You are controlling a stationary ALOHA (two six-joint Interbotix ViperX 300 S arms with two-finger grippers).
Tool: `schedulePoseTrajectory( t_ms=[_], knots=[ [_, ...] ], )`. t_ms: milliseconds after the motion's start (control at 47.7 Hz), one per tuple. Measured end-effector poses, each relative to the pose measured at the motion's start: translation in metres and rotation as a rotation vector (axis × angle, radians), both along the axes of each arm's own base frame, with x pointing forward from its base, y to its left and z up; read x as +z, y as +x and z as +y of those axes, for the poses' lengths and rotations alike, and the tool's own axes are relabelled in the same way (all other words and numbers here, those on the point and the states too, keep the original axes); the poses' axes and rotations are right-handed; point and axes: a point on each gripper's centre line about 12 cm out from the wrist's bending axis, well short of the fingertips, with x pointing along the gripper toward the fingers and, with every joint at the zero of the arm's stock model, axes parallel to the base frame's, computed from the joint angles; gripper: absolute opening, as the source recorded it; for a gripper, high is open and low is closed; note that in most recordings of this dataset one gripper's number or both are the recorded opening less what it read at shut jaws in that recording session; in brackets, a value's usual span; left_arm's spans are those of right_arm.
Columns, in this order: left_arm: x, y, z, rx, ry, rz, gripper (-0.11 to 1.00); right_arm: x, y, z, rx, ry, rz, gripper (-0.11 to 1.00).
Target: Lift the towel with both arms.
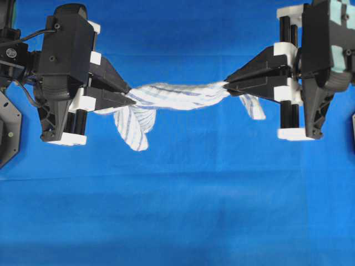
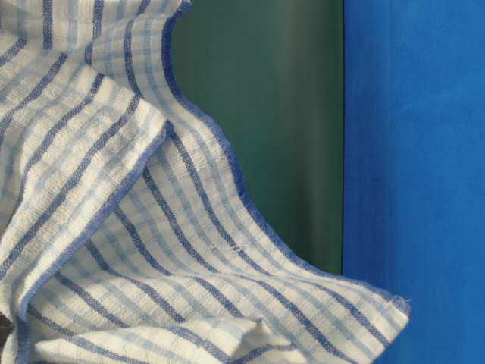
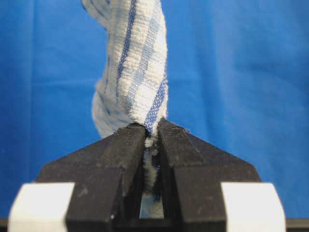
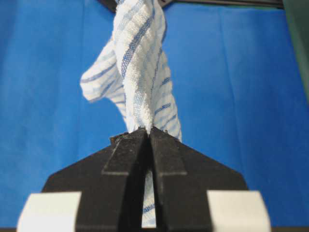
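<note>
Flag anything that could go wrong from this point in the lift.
The left gripper pinches only a thin bunched edge of the towel, with a slight gap visible between its fingers; that end might slip. The right gripper looks shut tighter, so a one-sided drop seems the main risk.

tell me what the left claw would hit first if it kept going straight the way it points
The towel itself: the left claw is clamped on one end of it and points along the twisted cloth toward the right claw, which holds the other end. Past the bunched towel, that claw would likely come next.
</note>
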Motion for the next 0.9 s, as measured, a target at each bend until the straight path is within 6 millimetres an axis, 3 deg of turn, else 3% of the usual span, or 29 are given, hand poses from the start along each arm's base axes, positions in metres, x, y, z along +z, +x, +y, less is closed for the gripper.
schedulePoseTrajectory(
  t_ms=[105,210,273,357,629,902],
  knots=[
    [0.001,0.001,0.000,0.000,0.000,-0.012,0.39,-0.001,0.000,0.000,-0.002,0.004,0.001,0.09],
    [0.003,0.001,0.000,0.000,-0.002,-0.021,0.72,-0.001,0.000,0.000,-0.005,0.008,0.002,0.43],
    [0.003,0.001,0.000,0.000,0.000,-0.023,0.85,-0.001,0.000,0.000,-0.003,0.005,0.003,0.60],
    [0.004,0.000,0.000,0.002,-0.003,-0.026,0.83,-0.001,0.000,0.000,-0.004,0.005,0.004,0.71],
    [0.001,-0.002,-0.001,0.003,-0.011,-0.021,0.81,-0.010,-0.001,0.000,-0.007,0.006,0.033,0.70],
    [-0.047,-0.002,-0.018,-0.047,-0.009,0.056,0.81,-0.062,0.009,0.002,-0.004,0.015,0.154,0.70]
  ],
)
